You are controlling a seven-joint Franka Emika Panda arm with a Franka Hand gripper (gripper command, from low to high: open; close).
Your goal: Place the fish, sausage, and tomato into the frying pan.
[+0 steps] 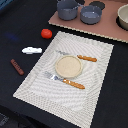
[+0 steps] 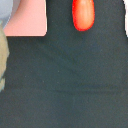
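Observation:
In the exterior view the tomato [image 1: 46, 33], a small glossy red ball, lies on the dark table beyond the placemat's far left corner. The white fish [image 1: 32, 50] lies nearer, to the exterior view's left of the placemat. The dark reddish-brown sausage [image 1: 17, 66] lies nearer still. The blue-grey frying pan [image 1: 90, 15] stands on the pink board [image 1: 105, 30] at the back. The wrist view shows a red rounded thing, which looks like the tomato [image 2: 83, 14], on dark table beside a pink corner [image 2: 25, 20]. A gripper finger shows at the wrist view's left edge; no gripper or arm shows in the exterior view.
A taller grey pot [image 1: 67, 9] stands beside the pan, with a dark lid [image 1: 97, 5] behind it and a beige bowl [image 1: 123, 17] at the exterior view's right. The striped placemat [image 1: 100, 75] holds a round beige plate [image 1: 68, 66], a fork [image 1: 65, 80] and a knife [image 1: 80, 56].

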